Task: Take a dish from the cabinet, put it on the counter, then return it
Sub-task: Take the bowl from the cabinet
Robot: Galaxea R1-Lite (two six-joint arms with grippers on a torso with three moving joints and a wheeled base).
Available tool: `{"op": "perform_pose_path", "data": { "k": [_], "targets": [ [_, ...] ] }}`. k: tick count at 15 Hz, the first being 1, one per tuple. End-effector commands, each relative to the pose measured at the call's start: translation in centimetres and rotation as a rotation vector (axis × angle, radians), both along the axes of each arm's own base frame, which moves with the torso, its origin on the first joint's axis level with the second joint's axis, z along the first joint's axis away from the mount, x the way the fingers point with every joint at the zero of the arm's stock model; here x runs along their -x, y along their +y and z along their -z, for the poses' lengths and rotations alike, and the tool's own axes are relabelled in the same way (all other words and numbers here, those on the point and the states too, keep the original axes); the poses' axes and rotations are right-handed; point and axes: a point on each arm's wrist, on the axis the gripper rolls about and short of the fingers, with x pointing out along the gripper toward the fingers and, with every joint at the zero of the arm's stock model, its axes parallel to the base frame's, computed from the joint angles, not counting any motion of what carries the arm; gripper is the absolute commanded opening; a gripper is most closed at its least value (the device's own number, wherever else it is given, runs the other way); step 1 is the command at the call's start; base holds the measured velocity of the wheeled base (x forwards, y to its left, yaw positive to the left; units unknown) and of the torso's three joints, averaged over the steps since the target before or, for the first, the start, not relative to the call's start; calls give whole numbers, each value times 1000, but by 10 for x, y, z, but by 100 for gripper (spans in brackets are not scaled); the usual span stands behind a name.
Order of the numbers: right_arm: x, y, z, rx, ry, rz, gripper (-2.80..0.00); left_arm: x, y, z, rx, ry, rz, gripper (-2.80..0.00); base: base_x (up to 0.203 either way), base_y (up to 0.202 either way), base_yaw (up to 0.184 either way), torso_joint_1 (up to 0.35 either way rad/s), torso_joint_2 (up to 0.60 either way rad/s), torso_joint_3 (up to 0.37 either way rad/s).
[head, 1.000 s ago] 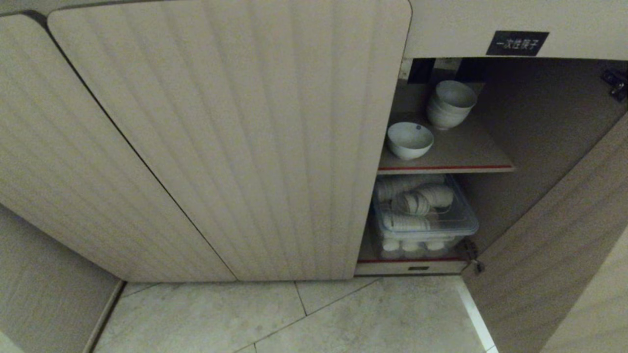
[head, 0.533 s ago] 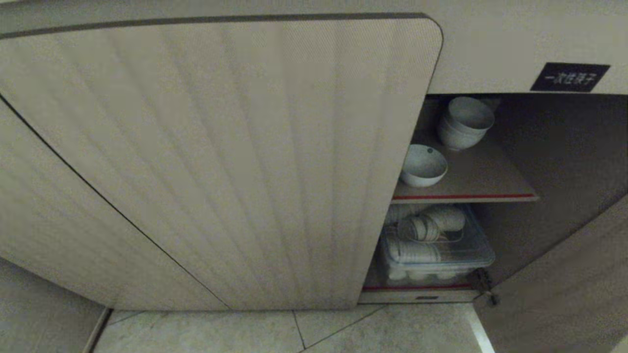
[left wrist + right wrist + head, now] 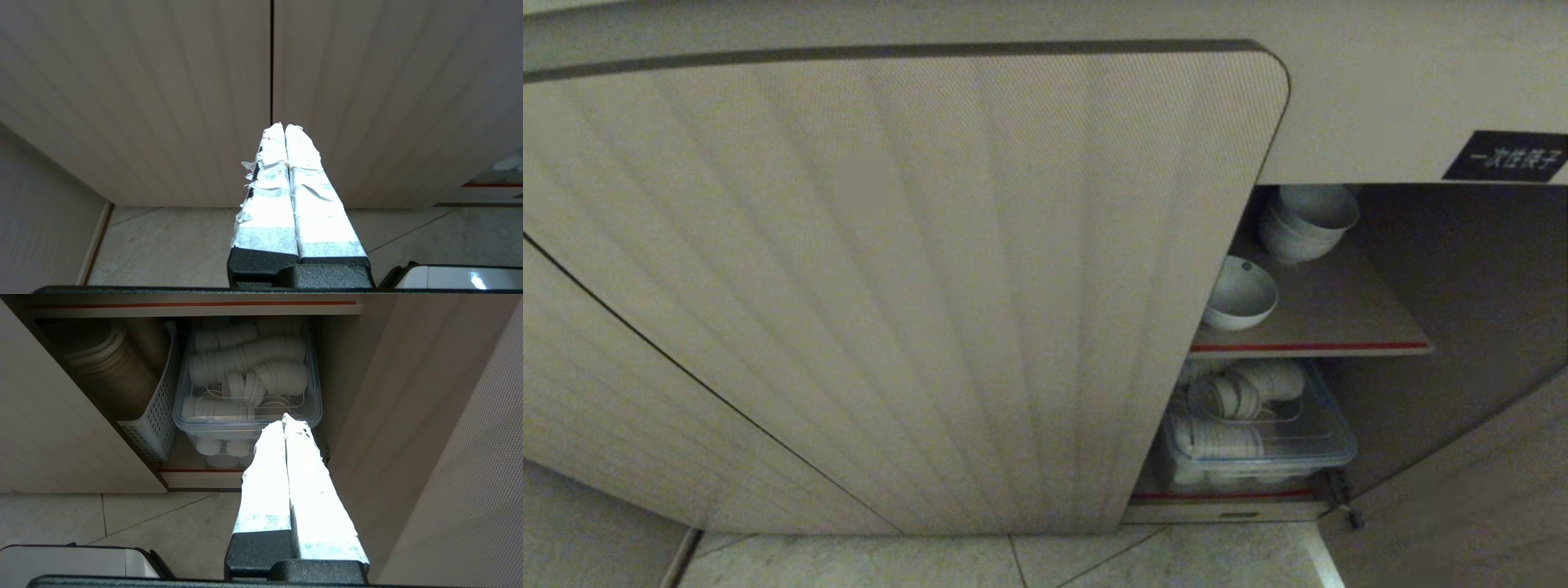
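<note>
Both arms hang low, left pincer (image 3: 284,127) and right pincer (image 3: 284,417) closed, empty.

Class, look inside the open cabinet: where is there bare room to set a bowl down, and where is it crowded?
On the red-edged shelf, the bare patch lies right of the single bowl and in front of the stacked bowls, out to the shelf's right end. Below, it is crowded: the clear tub of white cups and a perforated basket fill the bottom compartment.
</note>
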Motion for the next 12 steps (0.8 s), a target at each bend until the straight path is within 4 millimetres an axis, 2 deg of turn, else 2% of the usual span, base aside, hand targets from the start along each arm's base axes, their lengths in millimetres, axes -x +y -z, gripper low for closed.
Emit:
{"op": "perform_pose_path", "data": {
  "k": [1,12],
  "targets": [
    [0,0,0,0,-1,-1,-280,0,0,0,0,-1,-1,-280,0,0,0,0,0,0],
    [0,0,0,4,1,0,-280,0,0,0,2,-1,1,-280,0,0,0,0,0,0]
  ]
}}
